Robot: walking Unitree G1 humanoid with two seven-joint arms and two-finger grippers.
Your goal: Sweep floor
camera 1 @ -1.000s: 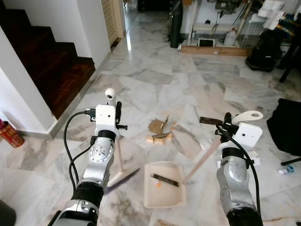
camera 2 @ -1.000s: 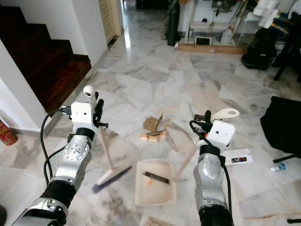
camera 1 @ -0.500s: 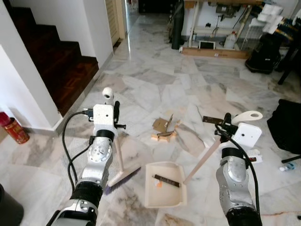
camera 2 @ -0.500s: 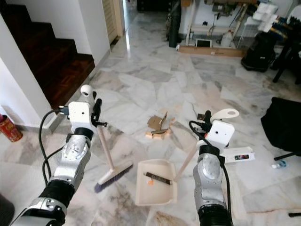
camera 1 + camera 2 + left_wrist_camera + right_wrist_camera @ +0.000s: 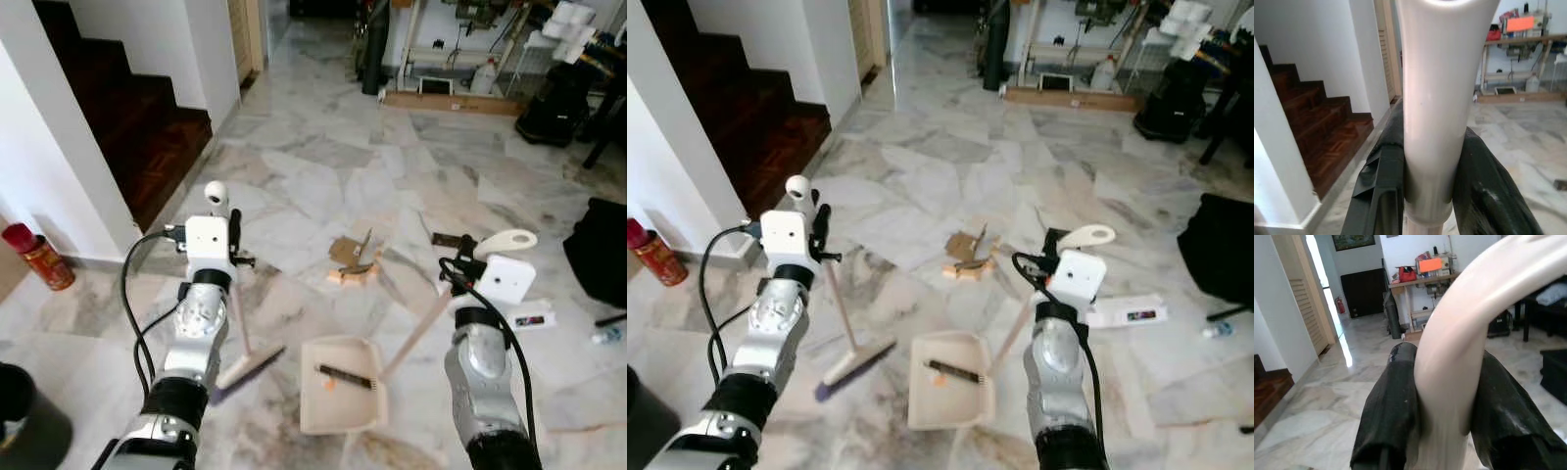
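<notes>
Some cardboard scraps (image 5: 353, 262) beyond dustpan (image 5: 338, 397), broom (image 5: 245, 338).

This is the inside of a home, an open ground-floor hall. A marble floor (image 5: 323, 166) of grey-veined slabs spreads from a dark wooden staircase (image 5: 147, 127), which climbs between white walls. Just beyond the staircase stands a louvred door (image 5: 247, 29). About level with it, to the right, a workbench (image 5: 460, 39) holds household clutter (a plastic jug (image 5: 480, 76) sits under it). Near the staircase's foot stands a red spray can (image 5: 37, 257).
</notes>
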